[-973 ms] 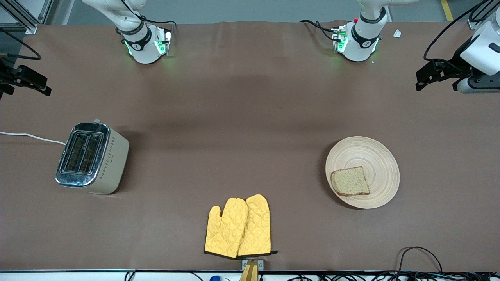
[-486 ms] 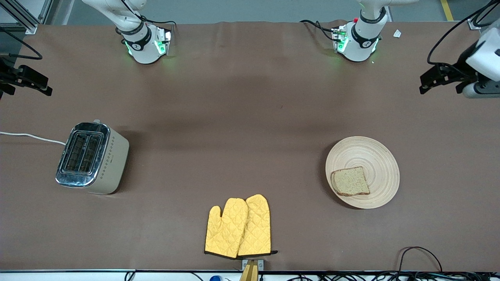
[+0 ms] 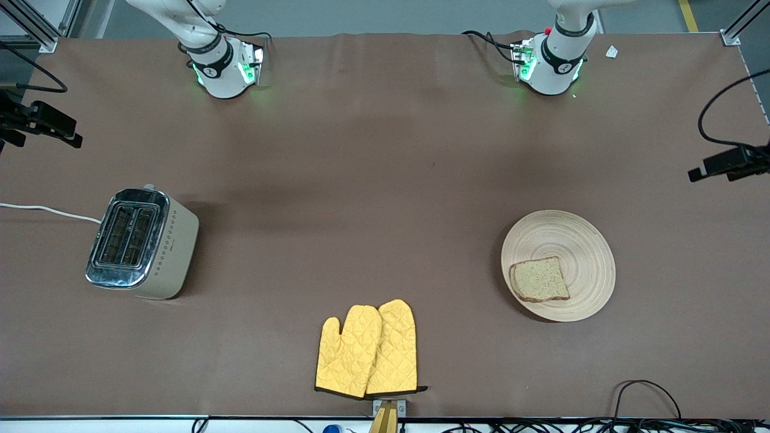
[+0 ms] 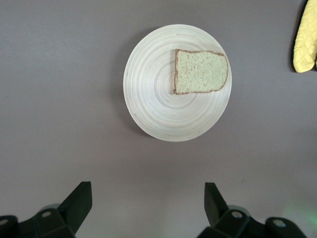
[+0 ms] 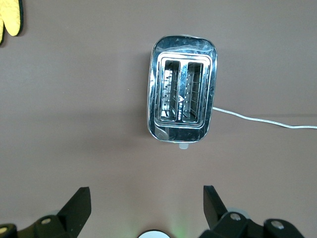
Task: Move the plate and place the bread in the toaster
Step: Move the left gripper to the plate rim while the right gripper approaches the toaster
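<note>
The pale wooden plate (image 3: 571, 237) lies toward the left arm's end of the table, with the brown bread (image 3: 539, 280) flat on its front-camera side. The cream toaster (image 3: 141, 243) with its chrome top stands toward the right arm's end, both slots empty. My left gripper (image 4: 148, 191) hangs open and empty high over bare table, with the plate (image 4: 153, 99) and bread (image 4: 200, 72) in its view. My right gripper (image 5: 147, 194) also hangs open and empty, high over bare table between its base and the toaster (image 5: 182, 96).
A pair of yellow oven mitts (image 3: 367, 349) lies near the table edge closest to the front camera, midway between toaster and plate. The toaster's white cord (image 3: 48, 210) runs off the right arm's end of the table. Loose cables (image 3: 646, 397) lie by the corner near the plate.
The left arm's hand has swung outward and toward the front camera's side; only a dark part of it still shows at the front view's edge. The right arm has barely moved.
</note>
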`<state>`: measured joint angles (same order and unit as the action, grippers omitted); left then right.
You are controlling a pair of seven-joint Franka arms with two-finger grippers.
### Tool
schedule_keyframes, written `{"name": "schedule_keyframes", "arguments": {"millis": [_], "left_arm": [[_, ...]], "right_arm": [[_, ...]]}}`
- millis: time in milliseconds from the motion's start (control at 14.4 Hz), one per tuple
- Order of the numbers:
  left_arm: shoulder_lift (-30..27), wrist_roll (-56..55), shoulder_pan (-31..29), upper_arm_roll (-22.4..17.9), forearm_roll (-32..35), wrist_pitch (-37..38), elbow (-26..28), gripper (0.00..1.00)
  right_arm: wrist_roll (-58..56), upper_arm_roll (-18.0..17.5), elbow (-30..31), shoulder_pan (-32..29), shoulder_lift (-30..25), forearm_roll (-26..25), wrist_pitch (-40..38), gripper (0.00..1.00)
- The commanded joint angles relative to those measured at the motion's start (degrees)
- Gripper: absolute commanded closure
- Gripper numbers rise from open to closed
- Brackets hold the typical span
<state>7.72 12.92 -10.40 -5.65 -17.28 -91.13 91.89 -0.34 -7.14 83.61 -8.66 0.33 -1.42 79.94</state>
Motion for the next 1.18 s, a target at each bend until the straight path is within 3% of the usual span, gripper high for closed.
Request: {"name": "schedule_keyframes", "arguments": {"millis": [0,556,764,1112], "left_arm": [[5.4,10.1,-5.7,0.2,-6.0,-2.4,0.9,0.0],[25.4,33.4,-16.7,0.3,-28.5,-3.3,2.3,0.0],[30.7,33.9,-16.8,0.3,-33.2,-3.3,2.2,0.01],[34.6,33.6,-15.3,0.6,-38.1,-4.1,1.9,0.09]], "right_arm": [[-0.4,-0.5,-0.2,-0.4,0.5,-0.6,-0.4,0.0],[0.3,-0.3,1.1,-1.6,8.4,0.1,3.9,0.0],[0.3,-0.3,2.3,-1.2,9.8,0.0,6.4,0.0],[0.3,-0.4,2.7,-0.3,12.8,0.0,8.1,0.0]]}}
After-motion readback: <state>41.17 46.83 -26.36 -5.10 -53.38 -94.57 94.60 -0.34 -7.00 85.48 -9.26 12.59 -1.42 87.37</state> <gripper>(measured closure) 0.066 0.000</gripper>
